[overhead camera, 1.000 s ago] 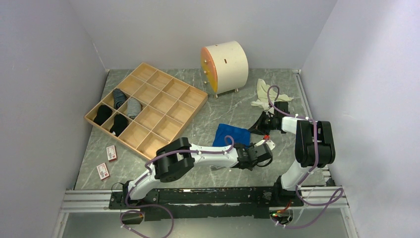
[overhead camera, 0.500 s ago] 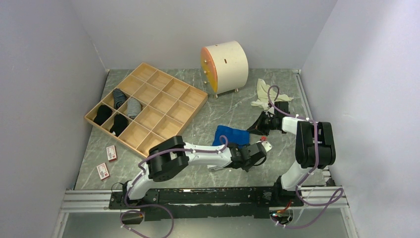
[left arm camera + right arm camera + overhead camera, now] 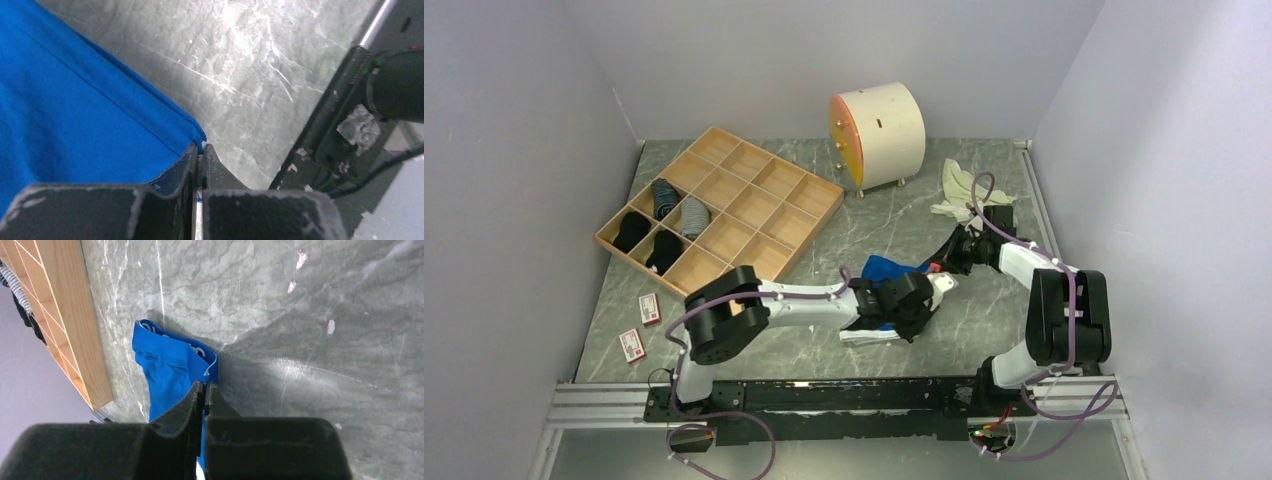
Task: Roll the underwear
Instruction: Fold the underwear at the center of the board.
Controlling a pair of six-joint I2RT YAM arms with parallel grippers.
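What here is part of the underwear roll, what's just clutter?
Job: blue underwear, left end effector, right end effector, both pinching it.
Clutter: wooden divider tray, socks in it, white drum, white cloth, two small boxes.

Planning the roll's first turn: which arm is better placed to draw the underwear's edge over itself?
Left, probably: the left gripper is shut on a corner of the blue underwear, its arm lying across the cloth. The right gripper, shut on another edge, looks better as anchor.

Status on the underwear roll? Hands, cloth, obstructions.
Both shut on the blue underwear: left hand on a corner, right hand on an edge. Cloth mostly smooth, no roll seen. Beside it, apart: wooden organizer.
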